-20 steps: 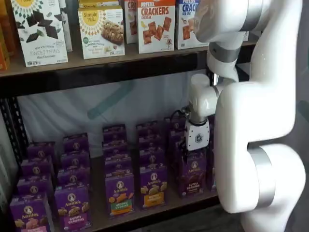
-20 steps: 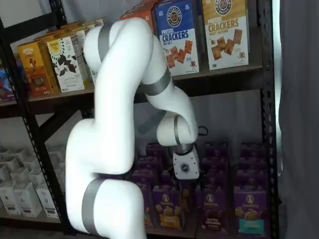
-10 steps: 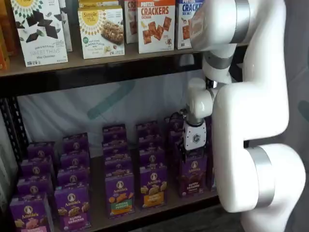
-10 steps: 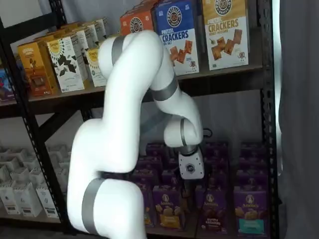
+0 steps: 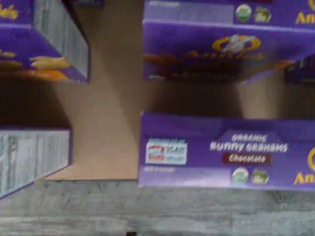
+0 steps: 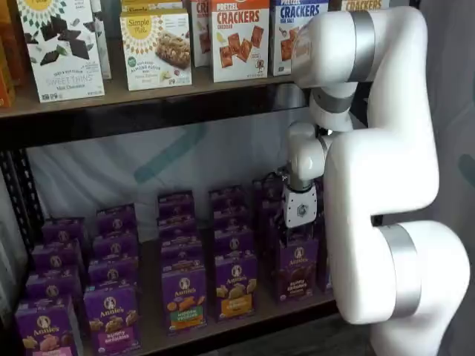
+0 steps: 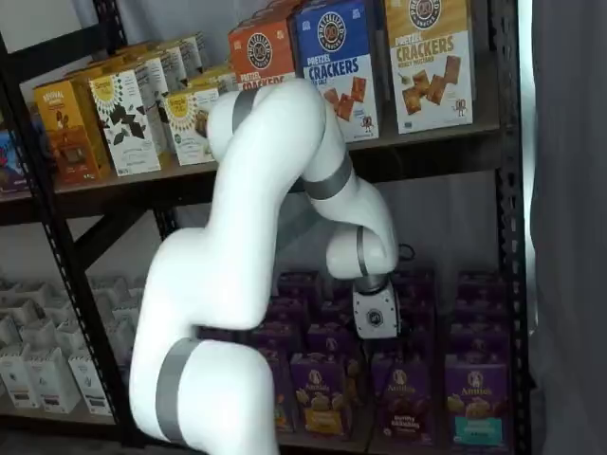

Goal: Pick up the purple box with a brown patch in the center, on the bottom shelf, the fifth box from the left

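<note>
**Gripper poised over the chocolate Bunny Grahams at the front of the bottom shelf**

The purple box (image 6: 297,268) stands upright at the front edge of the bottom shelf (image 6: 152,337), leading its own row of like cartons that runs toward the back. Its face shows a round white logo above dark brown cookies and a brown band. In the other shelf view the same box (image 7: 398,397) sits between a front carton with a yellow-orange band (image 7: 320,394) and one with a teal band (image 7: 472,401).

The gripper (image 6: 298,231) hangs straight down from the white arm (image 6: 378,170), its white body just above the box's top edge in both shelf views (image 7: 377,343). The black fingers are dark against the purple cartons behind them and cannot be made out clearly; the jaws stand at their widest and nothing is held between them.

The wrist view looks down on the box's top flap (image 5: 231,150), which reads "Organic Bunny Grahams Chocolate" and lies at the shelf's front edge, with grey floor beyond it. The next carton of the row (image 5: 221,46) stands behind it, a strip of brown board showing between the two. A neighbouring row's boxes (image 5: 42,42) stand apart to one side across bare board.

On the higher shelf (image 6: 148,93) stand cracker boxes (image 6: 239,38).
</note>
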You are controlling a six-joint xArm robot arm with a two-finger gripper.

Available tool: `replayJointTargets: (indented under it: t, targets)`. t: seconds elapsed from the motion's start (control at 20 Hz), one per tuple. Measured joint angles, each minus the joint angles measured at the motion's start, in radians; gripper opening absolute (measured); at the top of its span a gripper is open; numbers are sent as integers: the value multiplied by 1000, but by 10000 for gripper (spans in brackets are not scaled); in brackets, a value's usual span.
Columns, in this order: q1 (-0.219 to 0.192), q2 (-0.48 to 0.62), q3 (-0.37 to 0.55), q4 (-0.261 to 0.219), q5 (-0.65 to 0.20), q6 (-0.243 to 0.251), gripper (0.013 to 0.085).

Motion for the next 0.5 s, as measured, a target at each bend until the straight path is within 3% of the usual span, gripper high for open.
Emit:
replayJointTargets:
  t: [0.5]
  targets:
    - [-16, 98, -161, 28, 55, -44, 850]
